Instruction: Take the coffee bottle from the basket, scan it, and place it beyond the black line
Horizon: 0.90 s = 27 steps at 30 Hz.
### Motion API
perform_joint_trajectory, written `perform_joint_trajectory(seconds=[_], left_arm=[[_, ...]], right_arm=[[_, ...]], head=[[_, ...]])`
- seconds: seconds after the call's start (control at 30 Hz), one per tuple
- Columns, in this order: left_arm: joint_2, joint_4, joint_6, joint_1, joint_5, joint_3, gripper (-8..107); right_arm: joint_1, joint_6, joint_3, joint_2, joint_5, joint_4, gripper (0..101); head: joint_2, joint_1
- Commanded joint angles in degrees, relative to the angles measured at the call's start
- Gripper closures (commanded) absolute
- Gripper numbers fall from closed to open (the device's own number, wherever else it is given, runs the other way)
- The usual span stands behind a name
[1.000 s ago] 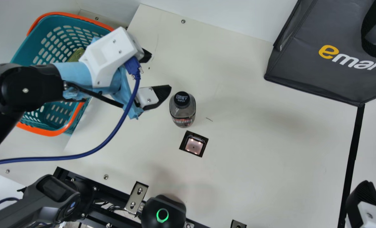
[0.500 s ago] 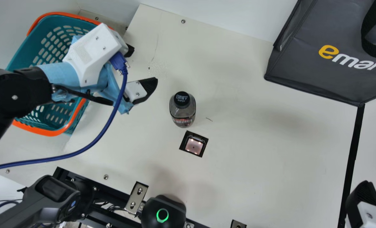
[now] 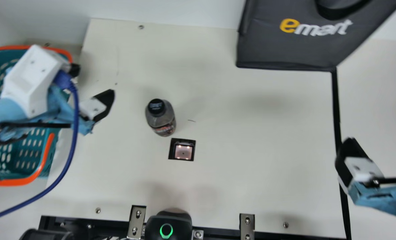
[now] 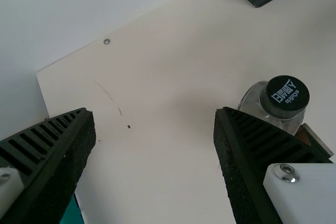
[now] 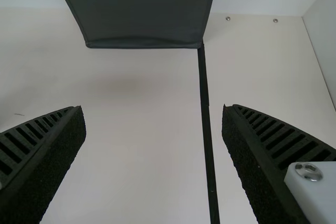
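Note:
In the main view the coffee bottle (image 3: 161,117) stands upright on the table, just behind the scanner window (image 3: 183,150). My left gripper (image 3: 93,80) is open and empty, left of the bottle and beside the basket (image 3: 48,156). Seen from the left wrist, the bottle (image 4: 283,98) is outside the fingers of the left gripper (image 4: 153,114). At the right, my right gripper (image 3: 374,146) is over the black line (image 3: 336,106). Its fingers stand wide apart around bare table in the right wrist view, where the right gripper (image 5: 154,109) has the black line (image 5: 206,114) between its fingers.
A dark grey bag (image 3: 294,50) stands at the back, its corner at the black line's far end. A black device with a green ring (image 3: 167,228) sits at the front edge. A blue cable (image 3: 69,156) hangs from my left arm over the table's left side.
My left gripper has drawn back leftward from the bottle, which stays standing. The camera has since turned, shifting the whole main view and bringing more of my right gripper into it.

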Motion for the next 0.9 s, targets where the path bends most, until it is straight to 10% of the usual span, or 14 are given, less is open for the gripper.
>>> perform_joint_trajectory(seconds=[0.0,0.87], left_arm=[[-0.04,-0.34,0.36,0.32,0.18,0.06,9],[-1.51,3.12,-6.35,-5.06,1.3,-0.24,9]], right_arm=[[0.0,0.0,0.0,0.0,0.0,0.0,10],[0.0,0.0,0.0,0.0,0.0,0.0,10]], head=[[-1.58,-0.96],[-1.58,-0.96]])
